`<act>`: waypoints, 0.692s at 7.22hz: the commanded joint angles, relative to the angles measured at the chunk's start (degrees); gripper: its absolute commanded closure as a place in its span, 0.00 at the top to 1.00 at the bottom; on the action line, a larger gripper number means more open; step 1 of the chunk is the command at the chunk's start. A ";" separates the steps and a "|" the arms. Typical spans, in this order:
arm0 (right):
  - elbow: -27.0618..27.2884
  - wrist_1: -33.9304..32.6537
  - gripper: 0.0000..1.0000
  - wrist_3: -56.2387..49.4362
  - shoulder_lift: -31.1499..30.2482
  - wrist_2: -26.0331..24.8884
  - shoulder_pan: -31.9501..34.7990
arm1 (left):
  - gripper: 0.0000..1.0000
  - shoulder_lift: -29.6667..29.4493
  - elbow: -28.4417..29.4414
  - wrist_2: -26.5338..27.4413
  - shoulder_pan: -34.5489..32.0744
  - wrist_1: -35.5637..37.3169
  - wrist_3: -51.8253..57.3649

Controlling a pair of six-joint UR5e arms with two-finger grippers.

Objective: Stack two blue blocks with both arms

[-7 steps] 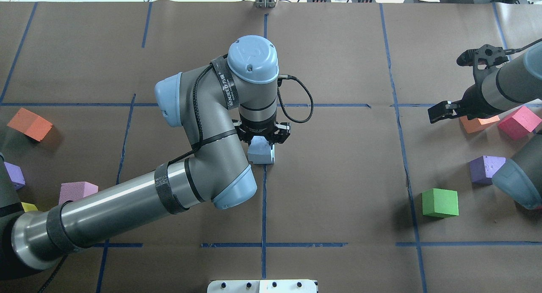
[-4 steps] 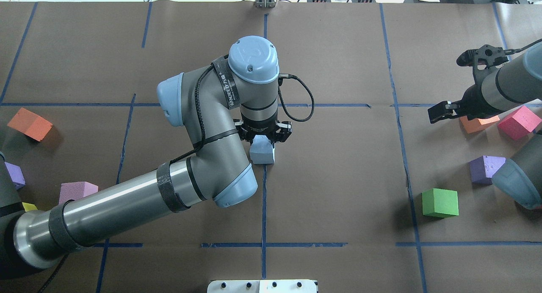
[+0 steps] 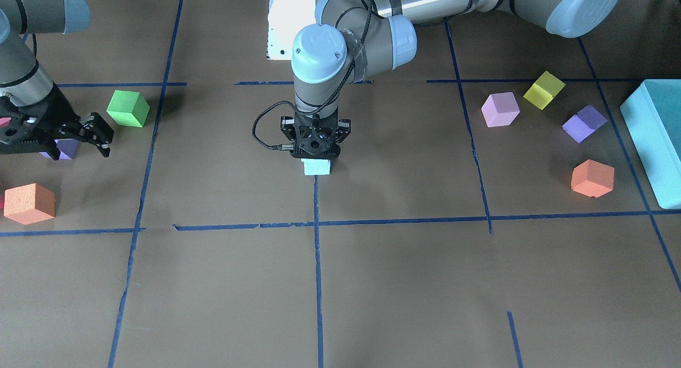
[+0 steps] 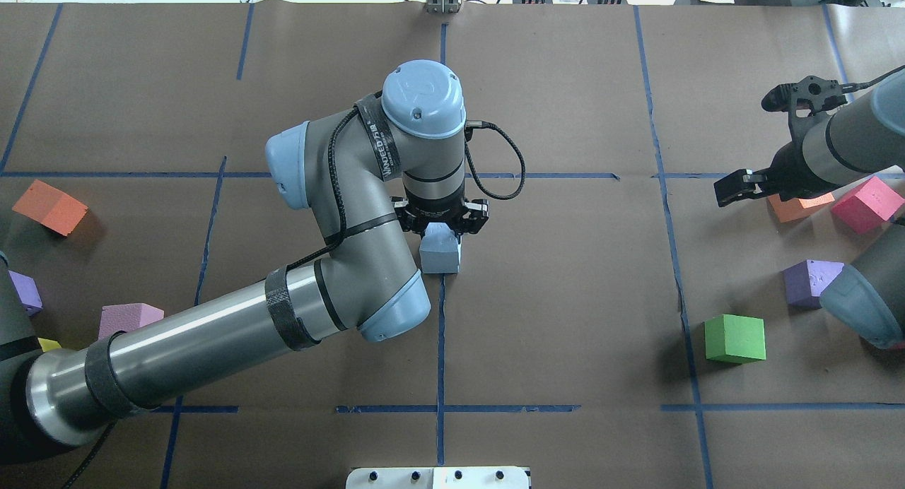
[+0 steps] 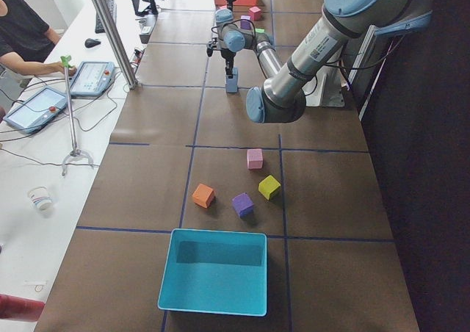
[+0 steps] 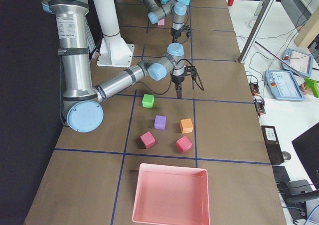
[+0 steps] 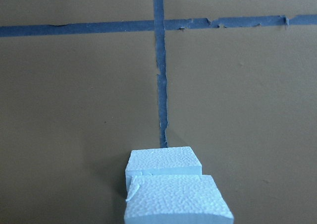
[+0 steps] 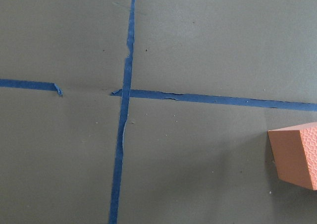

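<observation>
Over the last second the left gripper has edged a little sideways, and the blue foam under its jaws, which sat skewed and tilted, now looks square and upright. The side view from the robot's left shows a narrow blue column two cubes tall straight below the jaws, so the upper block appears to be on the lower block. In the left wrist view the upper block lies right at the jaws, and a strip of the lower block's top shows just beyond it. That suggests a small offset, or it may only be the viewing angle. I cannot tell whether the jaws are clamped on the upper block or have let go. The right gripper has not moved: it hangs well away from the stack with its jaws looking parted and empty, an orange cube just off to one side of them. The stack looks all but made. What seems left is a clean release and a straight lift, since foam can cling to a pad and be dragged off.
</observation>
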 commanded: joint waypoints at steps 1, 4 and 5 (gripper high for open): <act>-0.68 0.75 1.00 0.00 0.22 0.00 -0.04 | 0.72 0.14 -0.10 0.09 0.00 0.02 0.07; -0.68 0.75 1.00 0.00 0.40 0.00 -0.13 | 1.00 0.49 -1.23 0.09 -0.70 0.28 0.07; -0.60 0.75 1.00 -0.17 0.31 0.09 -0.04 | 1.00 1.27 -5.94 -0.43 -2.97 0.80 -0.10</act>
